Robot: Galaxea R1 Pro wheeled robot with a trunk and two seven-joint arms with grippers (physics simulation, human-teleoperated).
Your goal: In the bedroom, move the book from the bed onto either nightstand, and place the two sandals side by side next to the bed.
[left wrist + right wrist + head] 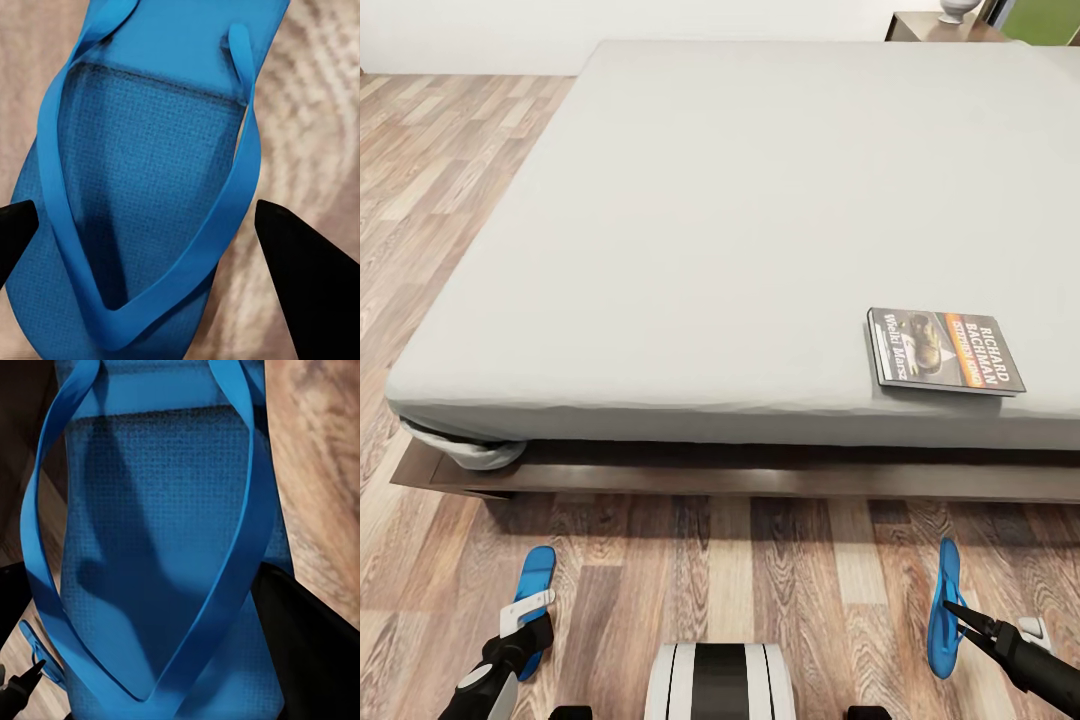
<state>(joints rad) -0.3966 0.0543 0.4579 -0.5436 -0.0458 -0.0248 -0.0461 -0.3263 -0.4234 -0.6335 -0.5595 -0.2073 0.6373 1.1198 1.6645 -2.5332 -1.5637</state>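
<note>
The book [945, 350] lies flat on the grey mattress of the bed [720, 220], near its front edge at the right. Two bright blue sandals are over the wood floor in front of the bed, far apart. My left gripper [523, 628] is open over the left sandal [536, 585], which faces sole-down. In the left wrist view its right black fingertip stands clear of that sandal's edge. My right gripper [958, 618] is shut on the right sandal [945, 600], which is tipped up on its edge. That sandal [157, 547] sits between dark fingers [307, 652].
The bed's dark wooden frame [660, 478] juts out low over the floor, with a loose fold of sheet [470, 450] at its left corner. A nightstand [930, 28] with a white vase [954, 10] stands at the far right. My base [720, 682] is at the bottom centre.
</note>
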